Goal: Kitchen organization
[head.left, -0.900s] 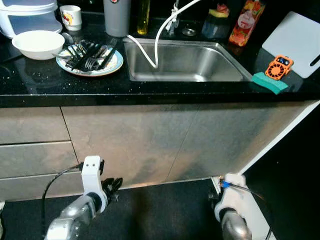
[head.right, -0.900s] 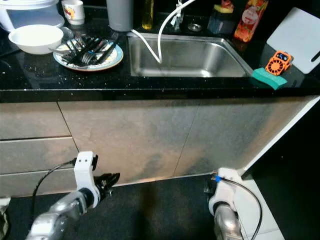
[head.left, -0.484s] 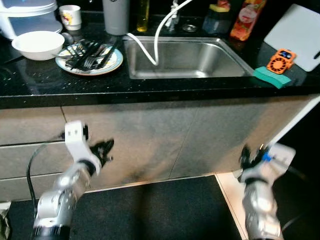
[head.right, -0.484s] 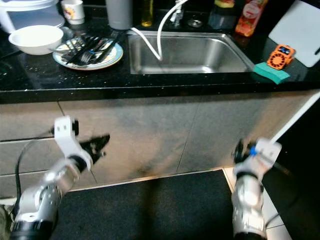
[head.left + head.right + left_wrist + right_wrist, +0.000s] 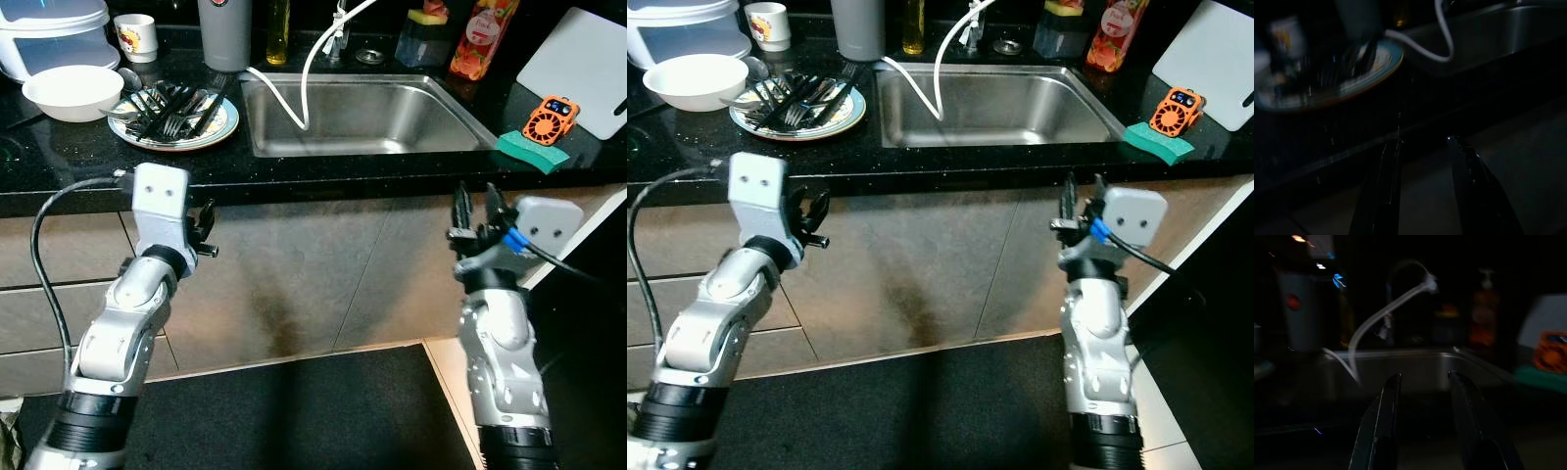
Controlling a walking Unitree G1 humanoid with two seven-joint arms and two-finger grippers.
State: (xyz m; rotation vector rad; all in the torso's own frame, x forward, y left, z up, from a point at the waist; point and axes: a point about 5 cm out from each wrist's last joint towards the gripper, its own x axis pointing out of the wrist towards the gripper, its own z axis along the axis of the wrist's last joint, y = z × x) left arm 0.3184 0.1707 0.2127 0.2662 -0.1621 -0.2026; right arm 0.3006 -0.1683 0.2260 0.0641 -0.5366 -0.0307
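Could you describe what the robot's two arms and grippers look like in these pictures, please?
Both arms are jointed silver metal. Each wrist carries a boxy white camera housing; the left one shows two small dark holes. The left gripper and right gripper each have two long, slim black fingers. A black cable loops from the left wrist housing; a black cable with a blue connector runs from the right.

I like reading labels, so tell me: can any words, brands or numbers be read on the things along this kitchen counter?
None can be read.
Red bottle: label print too blurred.
White mug: a coloured picture, no legible words.
Grey tumbler: a red mark at its top, unreadable.
Orange gadget: small dark screen, nothing legible.
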